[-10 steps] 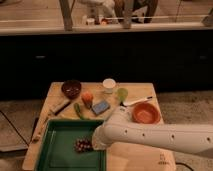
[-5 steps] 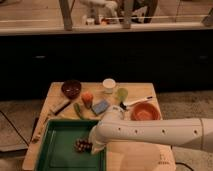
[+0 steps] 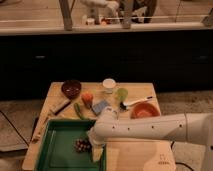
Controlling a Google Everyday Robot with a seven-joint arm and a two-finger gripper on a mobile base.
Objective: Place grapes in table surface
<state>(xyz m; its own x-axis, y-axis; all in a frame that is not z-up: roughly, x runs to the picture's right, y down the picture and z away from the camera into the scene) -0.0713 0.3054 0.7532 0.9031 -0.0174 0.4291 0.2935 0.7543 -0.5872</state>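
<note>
Dark-purple grapes (image 3: 82,145) remain in green tray (image 3: 55,150). We note the gripper (image 3: 95,142) has edged closer beside them; it is still empty, whether open or closed we cannot tell. Pickup pending, table surface (image 3: 137,155) awaits.

The counter (image 3: 135,152) carries a tray (image 3: 60,145) on its near left, and the grapes (image 3: 82,145) lie in the tray toward its right edge. The pincer (image 3: 93,142) sits just right of the grapes at that edge, its arm (image 3: 150,128) reaching in from the right across the counter. Behind the tray stand a bowl (image 3: 71,88) at far left, a cup (image 3: 108,85) right of it, a carrot (image 3: 87,98) and a sponge (image 3: 100,107) nearer the middle, and a second bowl (image 3: 145,110) at right with a brush (image 3: 136,102) just behind it.
</note>
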